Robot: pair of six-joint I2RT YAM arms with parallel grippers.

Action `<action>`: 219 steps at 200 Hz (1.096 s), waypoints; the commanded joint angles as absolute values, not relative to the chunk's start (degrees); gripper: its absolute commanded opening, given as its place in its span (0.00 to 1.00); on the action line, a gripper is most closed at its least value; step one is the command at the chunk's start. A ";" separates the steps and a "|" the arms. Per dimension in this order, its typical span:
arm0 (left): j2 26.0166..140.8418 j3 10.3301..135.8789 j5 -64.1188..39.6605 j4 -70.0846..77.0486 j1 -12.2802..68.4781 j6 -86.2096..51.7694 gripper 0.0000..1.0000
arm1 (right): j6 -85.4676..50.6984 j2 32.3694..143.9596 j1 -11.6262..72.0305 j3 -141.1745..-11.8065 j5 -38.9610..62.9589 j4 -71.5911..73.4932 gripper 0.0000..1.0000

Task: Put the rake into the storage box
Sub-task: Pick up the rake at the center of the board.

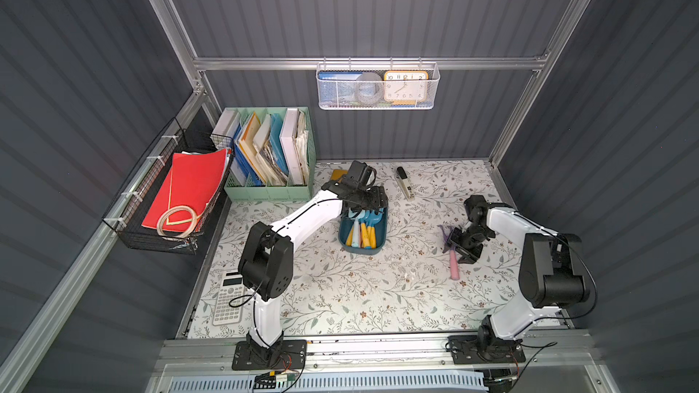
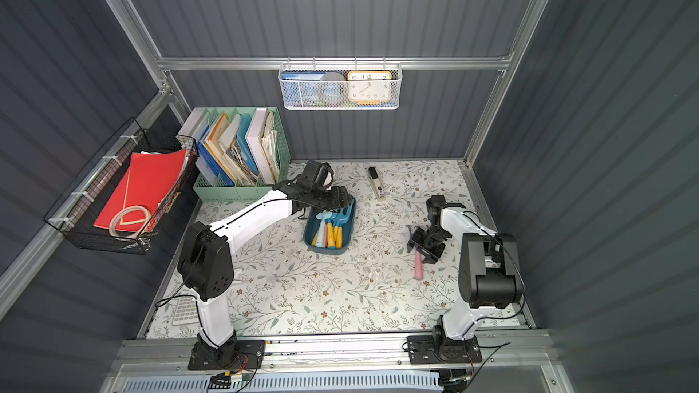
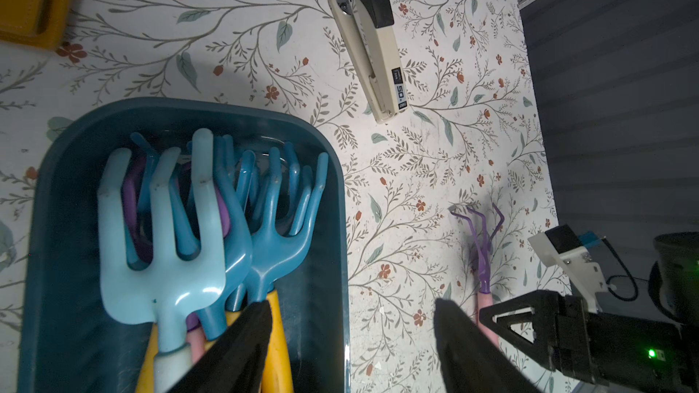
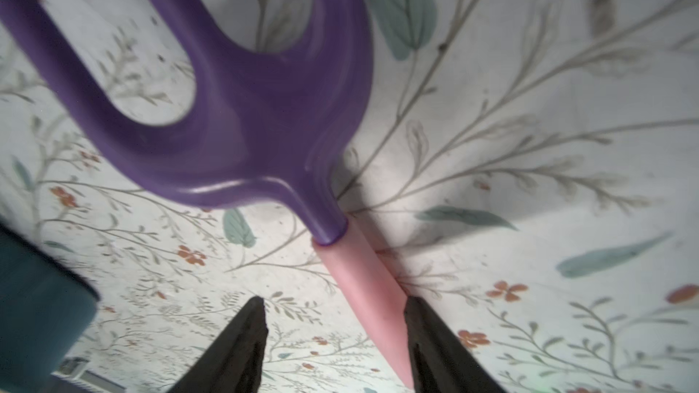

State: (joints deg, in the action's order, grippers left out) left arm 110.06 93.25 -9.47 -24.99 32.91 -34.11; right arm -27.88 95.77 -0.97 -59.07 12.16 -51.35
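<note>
A floral-patterned tabletop (image 1: 378, 289) sits inside grey corrugated walls, with a mint-green file organizer (image 1: 270, 153) at the back and a stapler (image 1: 404, 182) near the rear edge. The rake (image 1: 452, 258), purple-headed with a pink handle, lies flat on the table, well apart from the storage box (image 1: 381, 238), which already holds several blue and yellow toy tools. The right gripper (image 4: 333, 338) is low over the rake, its fingers apart with the pink handle between them, lying against one finger (image 4: 435, 342) and clear of the other. The left gripper (image 3: 351, 338) hangs above the box's far end, fingers spread and empty.
</note>
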 commanded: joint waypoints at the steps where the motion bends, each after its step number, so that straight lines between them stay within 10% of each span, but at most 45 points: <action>1: 109.36 93.60 -9.80 -24.76 32.96 -33.44 0.73 | -25.33 95.18 0.66 -59.68 5.02 -57.43 0.62; 93: 110.31 96.19 -11.07 -26.37 32.96 -31.07 0.73 | -22.02 102.85 3.43 -58.58 11.15 -53.42 0.39; 137: 109.49 96.04 -11.26 -24.41 32.96 -32.43 0.73 | -21.16 102.22 5.28 -60.98 12.42 -53.79 0.06; 219: 111.72 100.24 -28.09 -15.67 33.04 -31.35 0.89 | -18.09 93.03 7.56 -69.52 41.12 -47.28 0.08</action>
State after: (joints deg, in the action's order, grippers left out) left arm 110.48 98.70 -19.84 -20.29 32.91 -32.34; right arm -20.47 94.21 6.90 -69.04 30.52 -48.86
